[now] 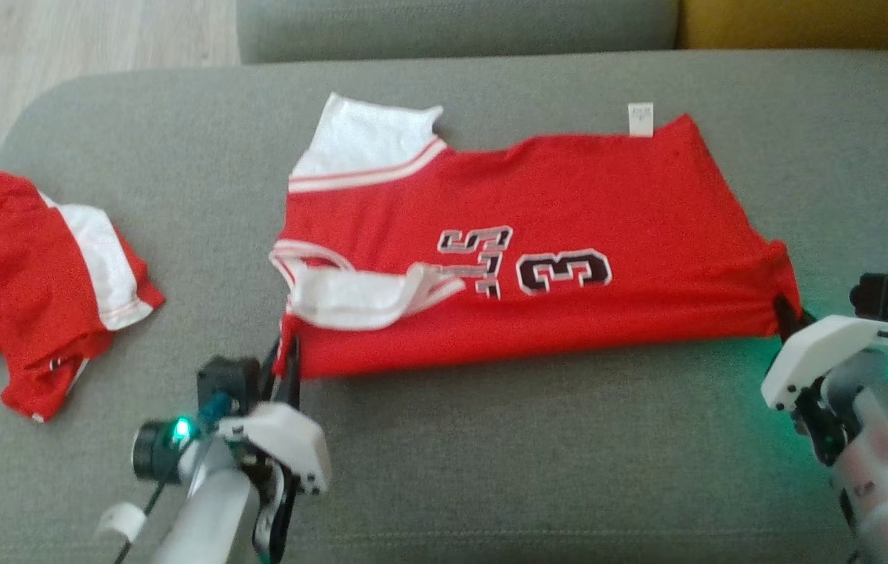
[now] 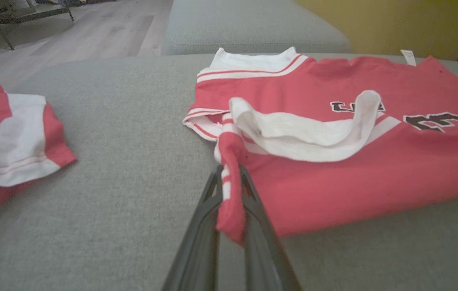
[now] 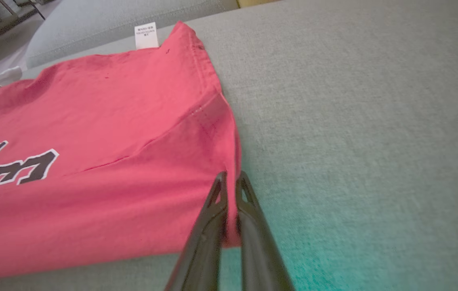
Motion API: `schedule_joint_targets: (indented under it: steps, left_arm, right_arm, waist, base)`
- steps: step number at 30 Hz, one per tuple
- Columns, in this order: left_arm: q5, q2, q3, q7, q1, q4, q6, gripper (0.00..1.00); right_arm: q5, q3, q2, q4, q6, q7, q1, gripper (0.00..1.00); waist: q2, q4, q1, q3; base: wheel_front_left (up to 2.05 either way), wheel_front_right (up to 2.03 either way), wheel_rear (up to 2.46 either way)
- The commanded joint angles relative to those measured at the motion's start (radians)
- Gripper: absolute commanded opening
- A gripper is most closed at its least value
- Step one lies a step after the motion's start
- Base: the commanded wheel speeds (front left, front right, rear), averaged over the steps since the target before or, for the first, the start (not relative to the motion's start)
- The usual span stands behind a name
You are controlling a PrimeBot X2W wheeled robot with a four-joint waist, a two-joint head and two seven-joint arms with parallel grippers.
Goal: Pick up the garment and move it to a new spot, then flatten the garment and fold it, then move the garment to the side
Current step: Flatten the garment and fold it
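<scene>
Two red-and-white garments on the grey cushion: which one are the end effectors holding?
The flat red jersey with the black number 3, pinched at both near corners; the crumpled red-and-white garment at left lies untouched.

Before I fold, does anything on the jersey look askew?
Yes: one white strap is flopped over the jersey front, covering part of the lettering near the left gripper. A white tag pokes out past the far edge.
</scene>
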Motion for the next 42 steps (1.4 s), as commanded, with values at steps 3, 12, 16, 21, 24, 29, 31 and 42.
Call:
schedule_joint_targets:
  steps: [3, 12, 16, 21, 24, 29, 31, 42]
  left_arm:
    - [0.004, 0.039, 0.024, -0.005, 0.009, 0.002, -0.01, 0.0]
    - [-0.01, 0.079, 0.013, 0.031, 0.112, 0.01, -0.017, 0.0]
    - [-0.016, 0.086, 0.009, 0.041, 0.15, -0.015, -0.011, 0.0]
    - [-0.029, 0.082, 0.005, 0.063, 0.181, -0.035, -0.005, 1.0]
    - [-0.037, 0.083, 0.012, 0.066, 0.187, -0.049, 0.009, 1.0]
    - [-0.05, 0.085, 0.04, 0.051, 0.179, -0.101, 0.045, 1.0]
    - [-0.056, 0.086, 0.056, 0.036, 0.171, -0.13, 0.06, 1.0]
    - [-0.042, 0.121, 0.049, 0.071, -0.02, -0.175, 0.024, 1.0]
  right_arm:
    - [0.031, 0.046, -0.043, -0.038, -0.001, 0.051, 0.022, 0.0]
    - [0.134, 0.087, -0.071, -0.147, -0.001, 0.173, 0.176, 0.0]
    - [0.163, 0.079, -0.066, -0.225, -0.001, 0.185, 0.253, 0.0]
    - [0.153, 0.015, -0.054, -0.304, -0.001, 0.149, 0.308, 1.0]
    - [0.127, -0.01, -0.039, -0.36, -0.001, 0.119, 0.322, 1.0]
    - [0.069, -0.057, -0.011, -0.45, -0.001, 0.05, 0.337, 1.0]
    - [0.049, -0.063, 0.004, -0.491, -0.001, 0.025, 0.343, 1.0]
    - [-0.063, -0.021, 0.052, -0.641, -0.001, -0.064, 0.263, 1.0]
  waist:
    - [0.0, -0.018, 0.0, -0.043]
    - [0.0, -0.039, 0.0, -0.103]
    - [0.0, -0.046, 0.0, -0.111]
    - [0.0, -0.058, 0.0, -0.115]
    - [0.0, -0.066, 0.0, -0.117]
    - [0.0, -0.077, 0.0, -0.113]
    - [0.0, -0.084, 0.0, -0.108]
    - [0.0, -0.165, 0.0, 0.04]
  base:
    - [0.0, 0.0, 0.0]
    - [0.0, 0.0, 0.0]
    - [0.0, 0.0, 0.0]
    - [0.0, 0.0, 0.0]
    - [0.0, 0.0, 0.0]
    - [0.0, 0.0, 0.0]
    - [0.0, 0.0, 0.0]
    - [0.0, 0.0, 0.0]
